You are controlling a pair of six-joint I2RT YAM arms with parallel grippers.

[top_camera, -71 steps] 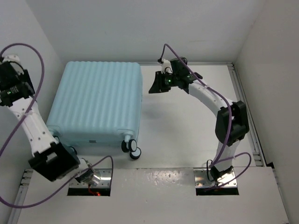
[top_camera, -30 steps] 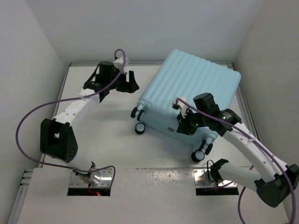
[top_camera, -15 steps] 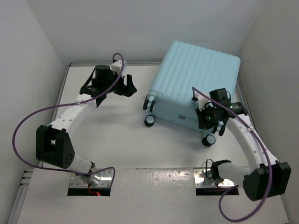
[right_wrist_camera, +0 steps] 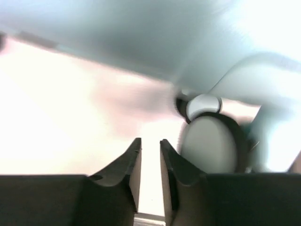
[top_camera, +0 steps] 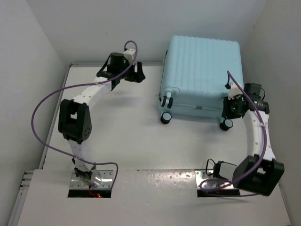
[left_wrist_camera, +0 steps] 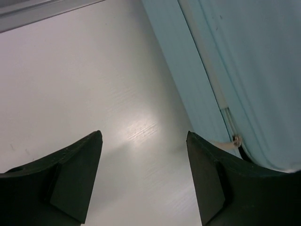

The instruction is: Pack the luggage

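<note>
The luggage is a pale aqua ribbed suitcase. It lies closed and flat at the back right, with its wheels toward the near side. My left gripper is open and empty, just left of the suitcase's left side. In the left wrist view the left gripper spans bare table, with the suitcase edge and a zipper pull at the right. My right gripper is by the near right wheel. In the right wrist view the right gripper is shut on nothing, with that wheel just to its right.
White walls close in the table at the back and both sides. A metal rail runs along the left edge. The right wall stands close behind the right arm.
The suitcase has turned and slid further toward the back right corner. My right gripper has moved right along its near side to the right wheel. My left gripper has moved right, nearer the suitcase.
</note>
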